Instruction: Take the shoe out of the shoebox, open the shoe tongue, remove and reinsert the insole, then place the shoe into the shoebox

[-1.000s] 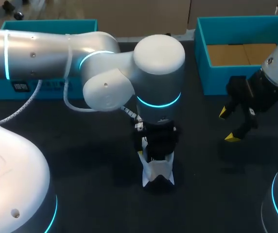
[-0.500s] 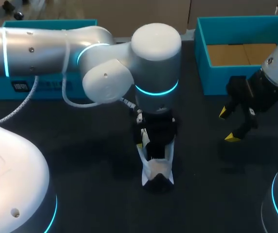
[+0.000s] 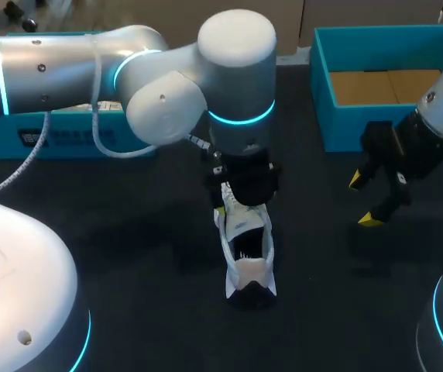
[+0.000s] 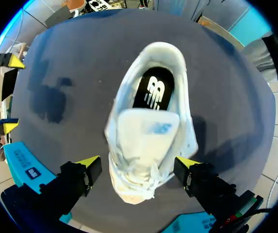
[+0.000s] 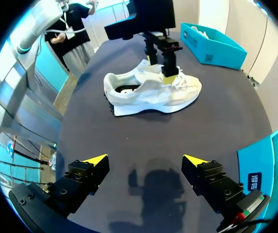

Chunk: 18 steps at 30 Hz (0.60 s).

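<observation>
Left gripper [image 4: 138,162], spread wide, straddles the white shoe [image 4: 148,121] at its laces; right gripper [image 5: 146,159] hangs spread, empty.

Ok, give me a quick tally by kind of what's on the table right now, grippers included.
Shoes: 1, the white shoe
Teal boxes: 2, left box and right box
Grippers: 2, left gripper and right gripper, both open
Total: 5
</observation>
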Available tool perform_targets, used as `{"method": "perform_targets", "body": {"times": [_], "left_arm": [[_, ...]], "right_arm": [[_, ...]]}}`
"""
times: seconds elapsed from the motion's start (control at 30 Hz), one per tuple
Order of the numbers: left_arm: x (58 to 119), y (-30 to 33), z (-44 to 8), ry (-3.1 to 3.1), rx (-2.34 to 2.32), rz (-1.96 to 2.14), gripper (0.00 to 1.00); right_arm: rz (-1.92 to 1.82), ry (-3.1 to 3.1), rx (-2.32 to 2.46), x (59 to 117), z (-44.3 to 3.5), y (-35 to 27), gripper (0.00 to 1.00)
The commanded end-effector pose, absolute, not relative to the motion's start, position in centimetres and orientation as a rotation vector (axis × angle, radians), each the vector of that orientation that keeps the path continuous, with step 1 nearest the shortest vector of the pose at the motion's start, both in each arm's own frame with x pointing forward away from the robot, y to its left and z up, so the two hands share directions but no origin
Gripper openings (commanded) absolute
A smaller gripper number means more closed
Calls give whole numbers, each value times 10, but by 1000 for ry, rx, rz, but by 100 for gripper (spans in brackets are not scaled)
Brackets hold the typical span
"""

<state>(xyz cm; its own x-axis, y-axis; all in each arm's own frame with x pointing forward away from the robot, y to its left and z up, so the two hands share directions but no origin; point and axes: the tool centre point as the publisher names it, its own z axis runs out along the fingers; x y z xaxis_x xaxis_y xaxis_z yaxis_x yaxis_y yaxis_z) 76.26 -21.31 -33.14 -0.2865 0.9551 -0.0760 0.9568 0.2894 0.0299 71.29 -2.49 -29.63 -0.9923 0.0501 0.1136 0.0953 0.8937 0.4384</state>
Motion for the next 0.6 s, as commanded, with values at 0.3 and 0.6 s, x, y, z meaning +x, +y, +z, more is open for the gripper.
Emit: {"method": "perform_targets", "body": {"times": [0.3, 0.6], "left_arm": [[773, -199, -299, 2431, 1824, -87, 50], [770, -197, -298, 2417, 1869, -133, 16]], "right_arm": [[-690, -2962, -114, 712, -297, -25, 100], [-690, -2962, -114, 712, -297, -25, 100]]}}
